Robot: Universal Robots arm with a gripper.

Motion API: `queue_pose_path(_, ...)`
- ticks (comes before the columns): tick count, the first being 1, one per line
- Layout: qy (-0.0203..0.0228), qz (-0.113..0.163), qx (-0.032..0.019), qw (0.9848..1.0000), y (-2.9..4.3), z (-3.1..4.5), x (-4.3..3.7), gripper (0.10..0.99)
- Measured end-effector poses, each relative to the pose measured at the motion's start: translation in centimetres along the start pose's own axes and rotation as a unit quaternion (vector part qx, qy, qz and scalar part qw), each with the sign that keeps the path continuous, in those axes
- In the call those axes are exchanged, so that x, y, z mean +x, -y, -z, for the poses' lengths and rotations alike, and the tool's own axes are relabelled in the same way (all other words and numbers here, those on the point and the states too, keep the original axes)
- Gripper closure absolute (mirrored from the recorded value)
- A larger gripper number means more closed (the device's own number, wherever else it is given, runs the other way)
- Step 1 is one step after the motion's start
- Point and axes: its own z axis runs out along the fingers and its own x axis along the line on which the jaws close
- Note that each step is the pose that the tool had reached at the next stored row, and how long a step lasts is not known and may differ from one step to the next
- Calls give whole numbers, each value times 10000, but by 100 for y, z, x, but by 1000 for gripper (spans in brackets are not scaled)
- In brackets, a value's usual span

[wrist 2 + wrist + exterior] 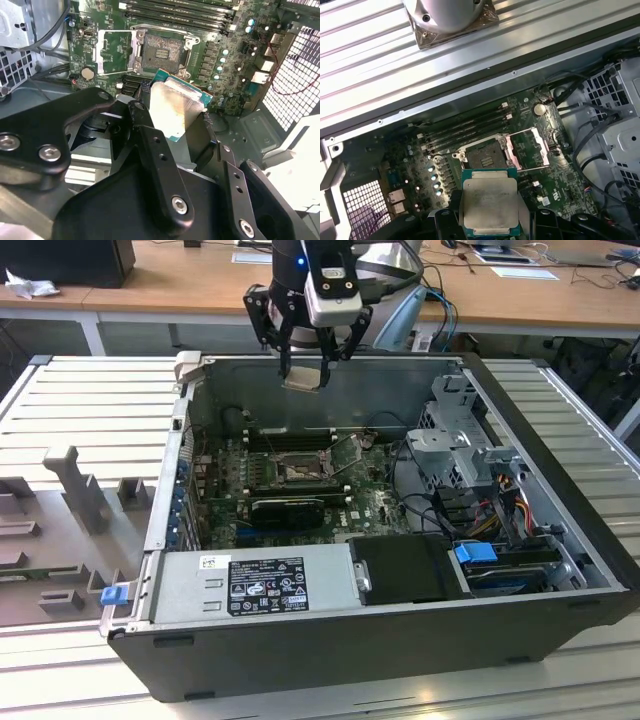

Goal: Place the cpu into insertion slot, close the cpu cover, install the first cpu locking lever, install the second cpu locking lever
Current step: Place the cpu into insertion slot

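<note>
Dark sheet metal of the computer case (330,650) runs along the lower edge of the exterior view, with the grey power supply (250,580) just behind it at lower centre. The case lies open on a ribbed metal counter (80,400).

At the upper middle of that frame the gripper (305,368) hangs above the case's far wall. It pinches the cpu (302,381) by two opposite edges and holds it clear of everything below. In the second wrist view the chip sits slightly tilted between the black fingers (140,117), its silvery top face toward the camera and a green rim showing along its edge.

The insertion slot (298,472) sits at the centre of the exterior view, set in the green circuit board (375,505), well apart from the chip and with its pin field exposed. In the first wrist view the cpu cover (530,146) is swung open and lies back just beside the slot. It may be the pale frame standing at the slot's right edge in the exterior view, though that is hard to make out.

Long black memory slots (290,438) run just above the socket in the frame, and a black expansion card (288,508) lies just below it.
</note>
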Motion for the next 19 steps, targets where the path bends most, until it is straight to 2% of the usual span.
queue_pose_path(12, 46, -512, -10, 9987, 0, -3, 0, 561)
queue_pose_path(17, 63, -706, -14, 9975, 0, -3, 0, 561)
queue_pose_path(19, 74, -832, -16, 9965, 0, -3, 0, 561)
